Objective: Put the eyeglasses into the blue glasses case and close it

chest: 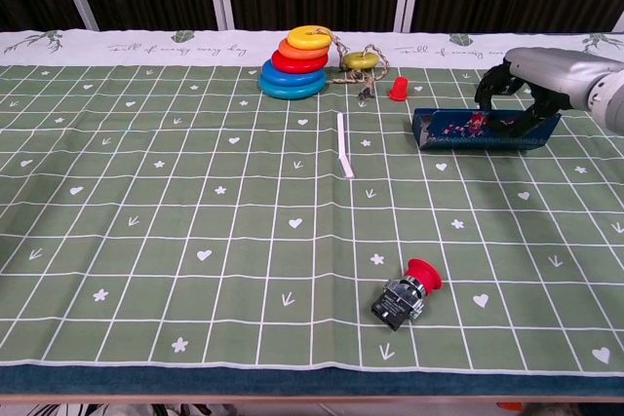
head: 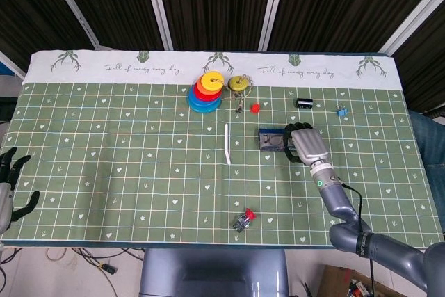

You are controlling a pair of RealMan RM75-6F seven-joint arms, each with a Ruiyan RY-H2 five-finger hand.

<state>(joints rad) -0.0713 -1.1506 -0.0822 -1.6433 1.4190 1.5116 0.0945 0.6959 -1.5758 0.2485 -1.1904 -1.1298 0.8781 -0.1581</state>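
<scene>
Glasses look already inside the blue case point(chest: 485, 131) at far right, so I only have closing left, my right hand point(chest: 526, 80) clamped on its lid.

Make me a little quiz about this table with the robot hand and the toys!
1. True or false: the right hand is on the blue case.
2. Which color is the top ring of the ring stack? A) yellow B) green C) purple
3. What lies near the front edge, by itself?

Key:
1. True.
2. A.
3. The red push button.
</scene>
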